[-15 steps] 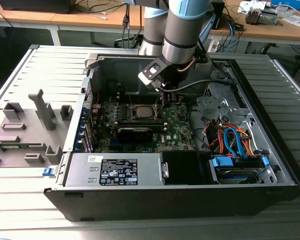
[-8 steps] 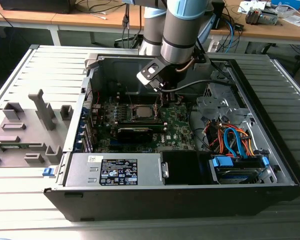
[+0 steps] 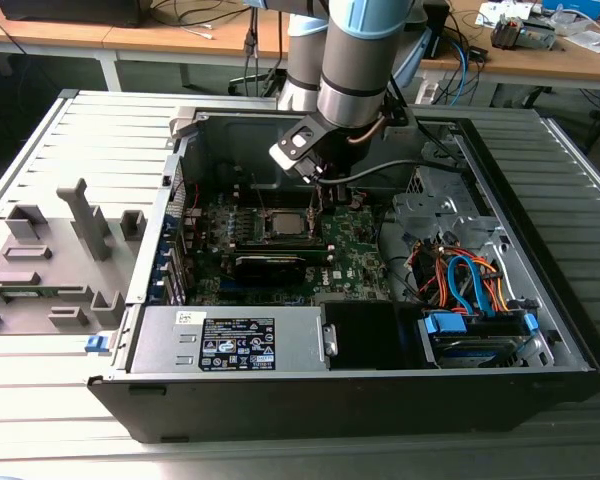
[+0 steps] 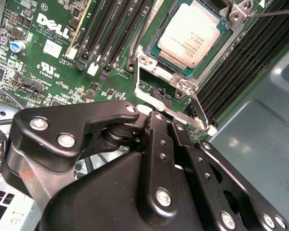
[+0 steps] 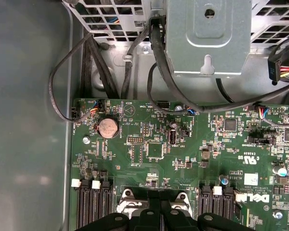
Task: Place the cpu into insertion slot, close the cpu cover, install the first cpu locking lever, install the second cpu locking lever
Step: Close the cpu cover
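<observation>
Inside the open computer case [image 3: 380, 385], which lies on its side on the grey ribbed surface [image 3: 60, 420], the motherboard [image 5: 149, 144] faces upward, so the arm can reach the socket from above. The cpu [image 4: 192, 33] already sits flat in its insertion slot with its pale metal top showing; in the exterior view it [image 3: 285, 222] is near the middle of the board. The cpu cover [image 4: 151, 50] still stands open, raised at the socket's edge beside the gripper, and leaves the chip uncovered, so only the first of these two steps looks done. One thin locking lever [image 4: 274, 12] runs past the far corner of the socket; whether it is hooked under its catch cannot be told.

The gripper [image 4: 151, 115] hangs just beside the socket frame's right edge in the exterior view, probably because the cover has to be closed from this edge. Its jaws stand together, almost touching, as the first wrist view shows [image 5: 156, 211]; whether something thin is pinched between them cannot be told.

The arm comes down steeply from above. Its wrist is nearly upright, and the gripper [image 3: 318, 195] points down at the board, just to the exterior view's right of the chip.
</observation>
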You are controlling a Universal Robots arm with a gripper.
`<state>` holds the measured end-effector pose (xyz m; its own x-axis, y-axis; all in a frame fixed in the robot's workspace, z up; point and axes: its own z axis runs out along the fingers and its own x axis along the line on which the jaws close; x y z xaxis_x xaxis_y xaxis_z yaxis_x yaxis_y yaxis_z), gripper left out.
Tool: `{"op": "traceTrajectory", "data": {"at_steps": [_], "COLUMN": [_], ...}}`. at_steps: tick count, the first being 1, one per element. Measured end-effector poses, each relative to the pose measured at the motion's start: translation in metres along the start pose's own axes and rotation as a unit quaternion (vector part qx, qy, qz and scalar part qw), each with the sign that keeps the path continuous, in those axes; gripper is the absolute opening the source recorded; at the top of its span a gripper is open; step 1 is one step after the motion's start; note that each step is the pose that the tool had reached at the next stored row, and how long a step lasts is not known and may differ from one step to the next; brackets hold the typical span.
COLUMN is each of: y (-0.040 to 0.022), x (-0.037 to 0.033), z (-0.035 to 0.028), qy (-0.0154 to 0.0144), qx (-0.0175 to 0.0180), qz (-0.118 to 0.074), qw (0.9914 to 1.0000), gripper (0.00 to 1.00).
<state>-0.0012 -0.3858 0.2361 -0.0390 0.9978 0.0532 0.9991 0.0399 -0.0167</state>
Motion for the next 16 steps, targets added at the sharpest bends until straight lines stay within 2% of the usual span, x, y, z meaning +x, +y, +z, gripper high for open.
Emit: {"op": "traceTrajectory", "data": {"at_steps": [11, 16], "y": [-0.0021, -0.0068], "x": [0.0001, 0.0003], "z": [0.0002, 0.0003], "qy": [0.0, 0.0], "qx": [0.0, 0.0], "qz": [0.0, 0.0], "qw": [1.0, 1.0], "gripper": [0.11, 0.11]}}
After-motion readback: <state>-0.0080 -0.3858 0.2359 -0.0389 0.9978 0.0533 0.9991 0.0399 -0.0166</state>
